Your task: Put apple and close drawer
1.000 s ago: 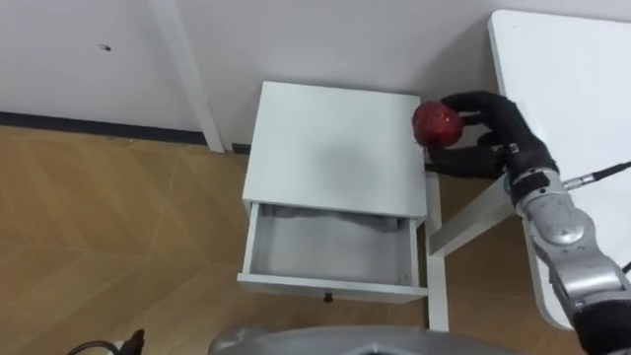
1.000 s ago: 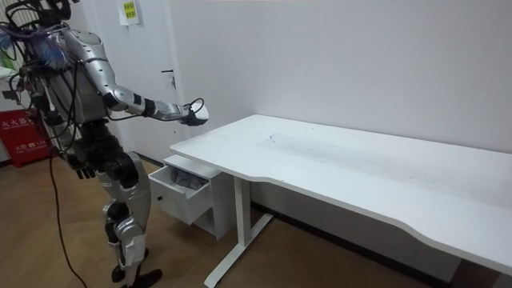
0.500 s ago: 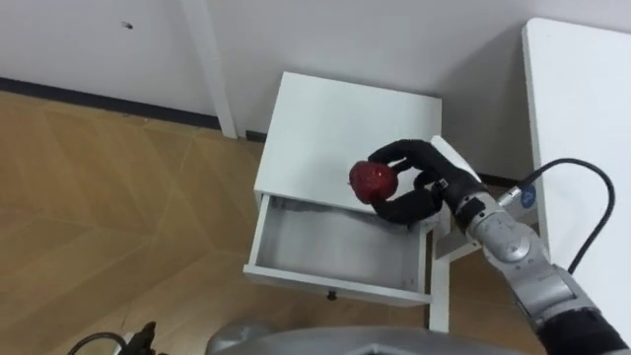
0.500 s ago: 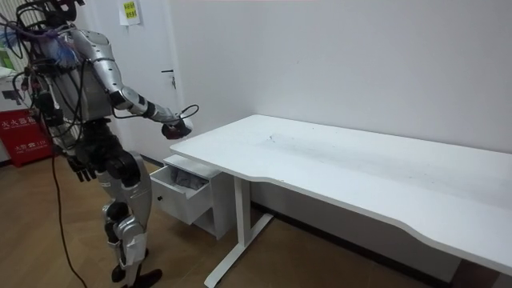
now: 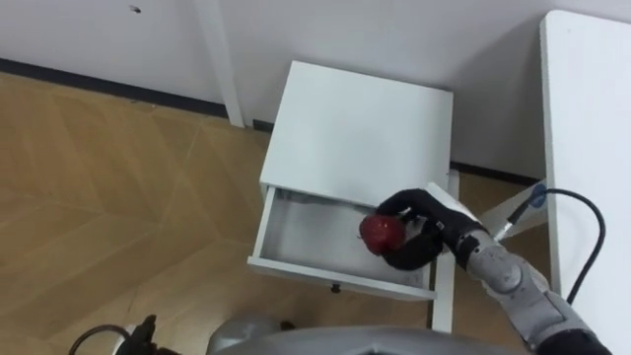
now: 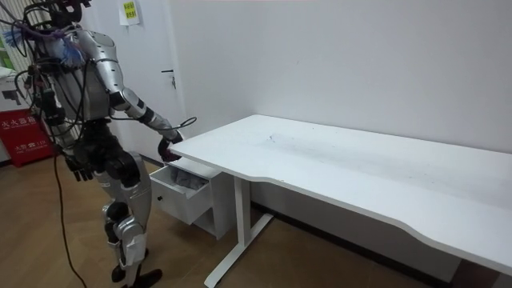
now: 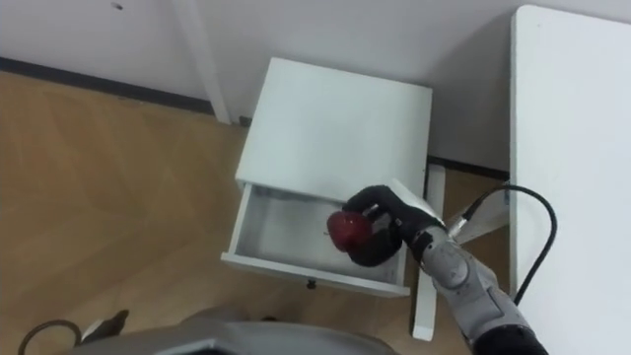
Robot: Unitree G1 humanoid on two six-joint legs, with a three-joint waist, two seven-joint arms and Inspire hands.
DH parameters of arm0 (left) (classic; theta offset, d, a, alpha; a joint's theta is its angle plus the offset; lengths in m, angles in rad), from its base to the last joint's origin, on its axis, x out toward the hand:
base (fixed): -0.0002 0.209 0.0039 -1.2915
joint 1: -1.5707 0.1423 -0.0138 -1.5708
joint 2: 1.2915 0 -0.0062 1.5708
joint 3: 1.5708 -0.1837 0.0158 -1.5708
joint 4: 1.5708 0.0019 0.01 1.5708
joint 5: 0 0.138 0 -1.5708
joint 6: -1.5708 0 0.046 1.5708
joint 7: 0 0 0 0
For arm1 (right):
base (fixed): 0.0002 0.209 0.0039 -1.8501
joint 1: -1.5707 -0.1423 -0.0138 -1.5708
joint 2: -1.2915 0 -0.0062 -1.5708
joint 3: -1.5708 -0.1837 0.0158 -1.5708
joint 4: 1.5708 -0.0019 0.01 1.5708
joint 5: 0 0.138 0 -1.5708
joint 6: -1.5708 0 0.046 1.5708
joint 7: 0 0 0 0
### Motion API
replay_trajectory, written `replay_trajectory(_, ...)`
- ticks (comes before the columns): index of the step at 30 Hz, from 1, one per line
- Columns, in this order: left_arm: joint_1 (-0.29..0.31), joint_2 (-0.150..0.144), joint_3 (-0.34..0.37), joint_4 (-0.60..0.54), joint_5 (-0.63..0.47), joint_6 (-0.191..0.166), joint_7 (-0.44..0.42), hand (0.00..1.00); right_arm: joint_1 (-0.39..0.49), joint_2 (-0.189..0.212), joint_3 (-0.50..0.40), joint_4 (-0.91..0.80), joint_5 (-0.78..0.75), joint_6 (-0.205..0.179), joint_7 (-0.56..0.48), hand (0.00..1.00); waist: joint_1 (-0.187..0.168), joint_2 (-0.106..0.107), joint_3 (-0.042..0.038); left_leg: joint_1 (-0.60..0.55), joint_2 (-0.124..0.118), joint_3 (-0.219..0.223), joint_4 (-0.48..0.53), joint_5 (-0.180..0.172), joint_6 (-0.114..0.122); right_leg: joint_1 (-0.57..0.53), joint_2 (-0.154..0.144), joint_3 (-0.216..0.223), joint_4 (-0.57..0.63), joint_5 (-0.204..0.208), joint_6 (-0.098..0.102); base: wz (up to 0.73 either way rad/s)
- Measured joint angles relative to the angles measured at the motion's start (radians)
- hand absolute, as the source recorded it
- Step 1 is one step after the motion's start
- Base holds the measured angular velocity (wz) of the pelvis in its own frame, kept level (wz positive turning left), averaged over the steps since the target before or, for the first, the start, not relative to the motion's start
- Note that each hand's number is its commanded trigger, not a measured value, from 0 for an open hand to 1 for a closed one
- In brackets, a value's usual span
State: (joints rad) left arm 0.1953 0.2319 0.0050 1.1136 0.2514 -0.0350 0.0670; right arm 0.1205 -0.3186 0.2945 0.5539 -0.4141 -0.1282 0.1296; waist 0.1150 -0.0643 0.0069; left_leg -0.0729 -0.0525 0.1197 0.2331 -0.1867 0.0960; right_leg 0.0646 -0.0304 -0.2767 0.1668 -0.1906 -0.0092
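Gripping the apple point(image 5: 381, 234) in the curled right hand point(image 5: 429, 242) above the right end of the open drawer point(image 5: 301, 237), lower into the cavity, release close to the bottom to prevent rolling, then withdraw clear of the front before pushing shut.
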Motion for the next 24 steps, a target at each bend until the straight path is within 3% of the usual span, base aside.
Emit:
replay_trajectory(13, -0.006, -0.003, -0.011, 0.001, 0.024, -0.002, -0.042, 0.00, 0.002, 0.015, -0.001, 0.064, -0.027, -0.003, -0.004, 0.00, 0.000, -0.003, -0.0016, -0.018, -0.001, -0.015, 0.014, 0.000, 0.000, -0.011, 0.001, 0.002, 0.002, 0.000, 0.000, 0.03)
replay_trajectory(24, -0.003, -0.015, -0.008, 0.001, 0.025, -0.002, -0.049, 0.00, 0.029, 0.019, -0.004, 0.064, -0.026, -0.003, -0.008, 0.00, 0.001, 0.006, 0.0020, -0.010, -0.001, -0.015, 0.018, 0.000, 0.000, -0.004, 0.001, 0.002, 0.001, 0.000, 0.000, 0.00)
